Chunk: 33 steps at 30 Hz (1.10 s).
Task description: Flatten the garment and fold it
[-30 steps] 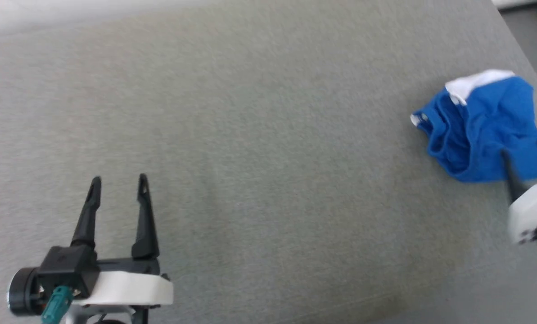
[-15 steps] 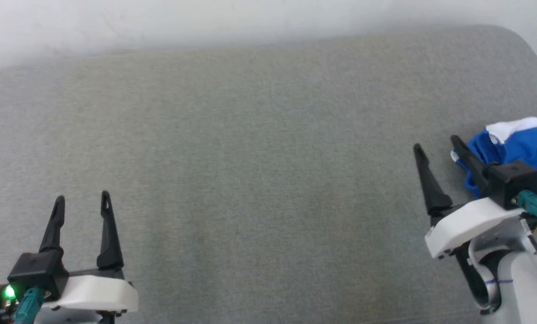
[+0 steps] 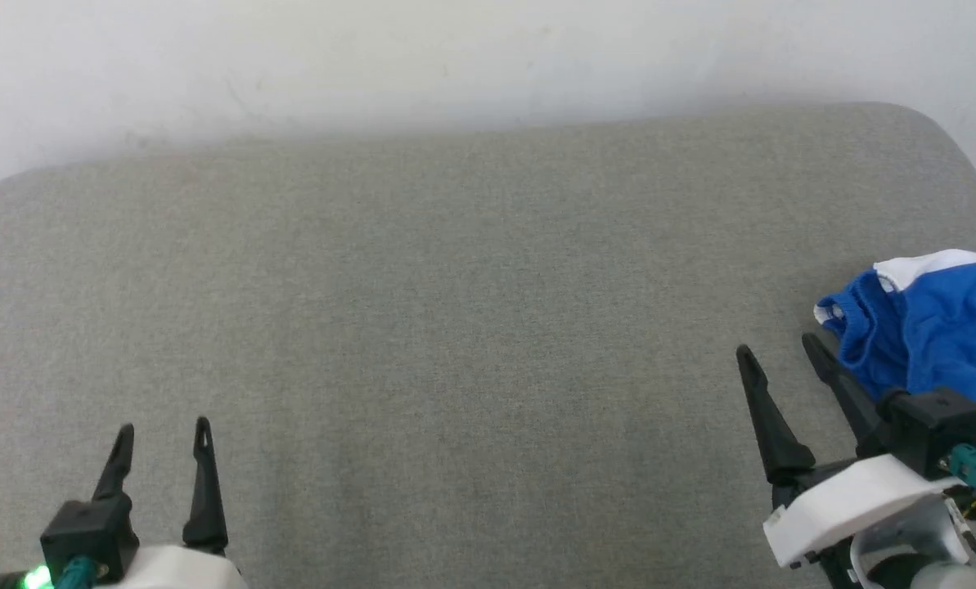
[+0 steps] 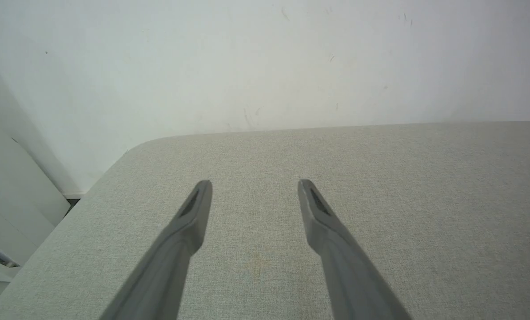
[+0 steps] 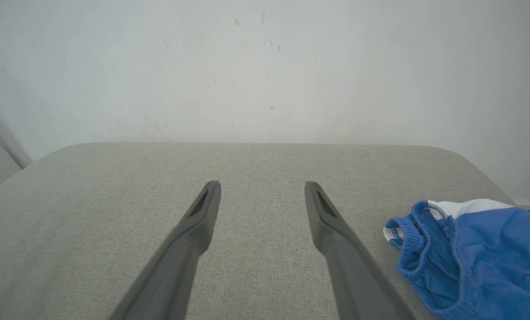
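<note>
The garment (image 3: pixel 937 327) lies bunched at the right edge of the grey padded surface (image 3: pixel 455 286), unflattened. It sits just right of my right gripper (image 3: pixel 775 346), the nearer arm. My left gripper (image 3: pixel 164 426) is well apart. Both stand wide, empty.

Head camera up high, looking forward and down across the grey fabric-covered table (image 3: pixel 471 286) to the white wall (image 3: pixel 455 65) behind it. Left wrist camera sits low and close over the table, sighting along the left gripper (image 4: pixel 251 184) at that wall and the table's far left corner. Right wrist camera, equally low, sights along the right gripper (image 5: pixel 261 184); with the head view it shares the crumpled royal-blue fabric garment (image 5: pixel 469 253) at the right.
</note>
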Tool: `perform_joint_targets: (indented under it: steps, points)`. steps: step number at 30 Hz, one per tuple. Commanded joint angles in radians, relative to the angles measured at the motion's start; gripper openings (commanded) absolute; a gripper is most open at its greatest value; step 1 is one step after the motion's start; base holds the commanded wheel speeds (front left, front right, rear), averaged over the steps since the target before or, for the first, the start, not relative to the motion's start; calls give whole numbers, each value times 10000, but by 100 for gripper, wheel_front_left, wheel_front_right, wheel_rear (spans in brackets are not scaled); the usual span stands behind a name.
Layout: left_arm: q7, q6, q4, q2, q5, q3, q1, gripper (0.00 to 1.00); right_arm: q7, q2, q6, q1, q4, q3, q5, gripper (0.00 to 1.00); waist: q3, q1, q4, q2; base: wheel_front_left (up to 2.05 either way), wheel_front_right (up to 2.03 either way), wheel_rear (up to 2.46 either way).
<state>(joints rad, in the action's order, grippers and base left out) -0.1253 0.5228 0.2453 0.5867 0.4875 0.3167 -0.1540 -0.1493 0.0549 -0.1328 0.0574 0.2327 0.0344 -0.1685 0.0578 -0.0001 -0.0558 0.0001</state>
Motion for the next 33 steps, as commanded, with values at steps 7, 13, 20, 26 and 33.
perform_joint_targets:
  steps: [7,13,20,26,33]
  points:
    - [-74,-9,-110,-39,-5,133,-119,0,8,-6,0,104,22,-17,-312,0,-22,1,11,-1,0,0,0]
    - [-27,-172,-175,-197,-152,37,-63,0,49,0,1,78,-56,-20,-246,0,-39,1,30,-1,0,0,0]
    - [47,-464,-307,-495,-425,-148,30,0,133,-2,2,41,-187,-39,-135,0,-71,1,61,-1,0,0,0]
    - [110,-715,-420,-751,-659,-306,109,0,204,-5,3,8,-300,-55,-39,0,-97,1,87,-1,0,0,0]
    - [184,-1006,-551,-1048,-931,-491,201,0,287,-7,4,-29,-430,-73,72,0,-128,1,117,-1,0,0,0]
